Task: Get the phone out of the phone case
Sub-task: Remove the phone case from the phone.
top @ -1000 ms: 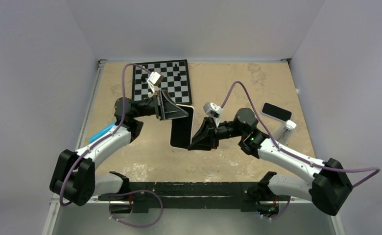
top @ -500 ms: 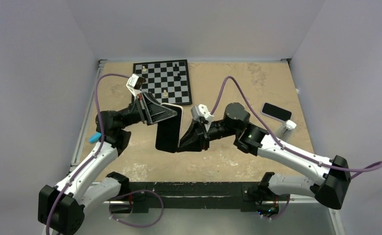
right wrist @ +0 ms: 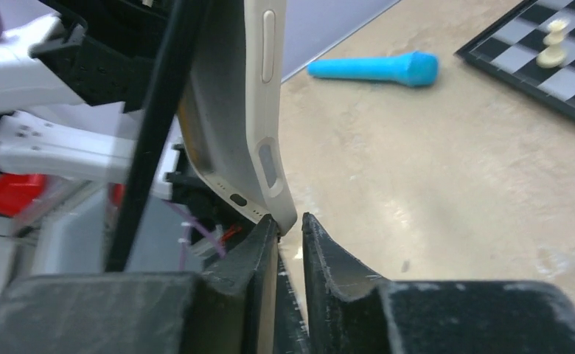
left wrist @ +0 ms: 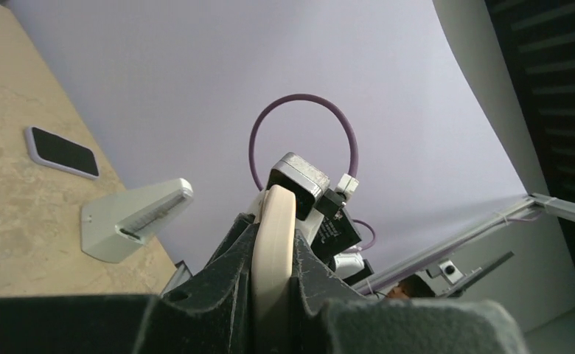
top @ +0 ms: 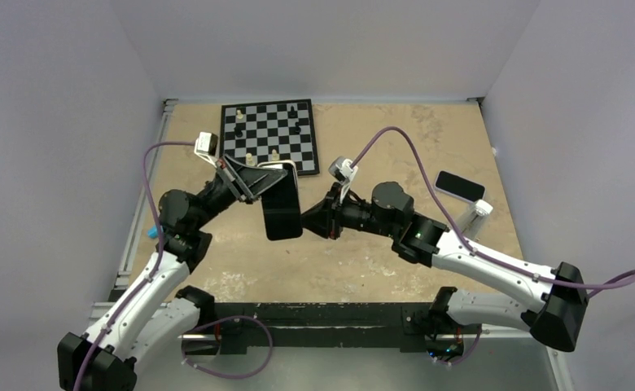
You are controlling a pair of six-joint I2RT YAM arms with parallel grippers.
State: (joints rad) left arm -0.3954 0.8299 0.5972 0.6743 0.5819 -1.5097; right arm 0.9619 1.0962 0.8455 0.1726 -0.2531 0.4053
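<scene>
Cream phone case [left wrist: 276,214] in left hand [left wrist: 273,269]

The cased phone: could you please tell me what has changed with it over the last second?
The cased phone, gripped by the left pincer and right pincer throughout, shifted leftward and kept its dark side facing the top camera. The chessboard, spare phone and white stand stayed put.

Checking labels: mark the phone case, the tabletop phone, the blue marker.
phone case [right wrist: 229,110], right wrist view, cream side wall.
tabletop phone [top: 459,186], top view, dark screen.
blue marker [right wrist: 377,68], right wrist view, barrel middle.
</scene>
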